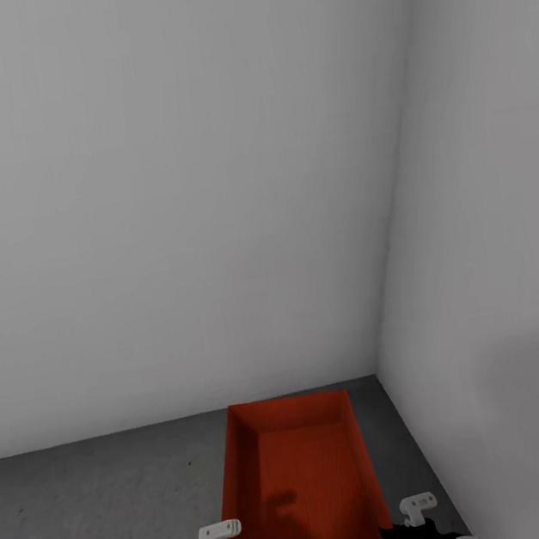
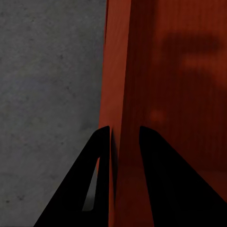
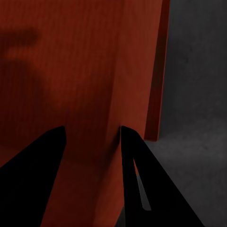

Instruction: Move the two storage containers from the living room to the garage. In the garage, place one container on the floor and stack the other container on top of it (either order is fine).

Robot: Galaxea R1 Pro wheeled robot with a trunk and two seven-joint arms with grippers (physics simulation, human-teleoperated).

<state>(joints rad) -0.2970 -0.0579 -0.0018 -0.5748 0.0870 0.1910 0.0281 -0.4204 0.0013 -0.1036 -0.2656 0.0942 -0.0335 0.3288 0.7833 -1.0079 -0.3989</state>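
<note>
1. Jaws of my left gripper (image 2: 124,156) are apart inside the orange-red container (image 1: 295,483), the outer one against the left long wall.
2. That container hangs open-topped between my arms, over the garage's grey concrete floor (image 1: 99,514), near the pale wall corner.
3. Right gripper (image 3: 92,156) is inside against the right wall likewise.
4. Carrying is done, I judge; next is lowering it level before releasing.
</note>
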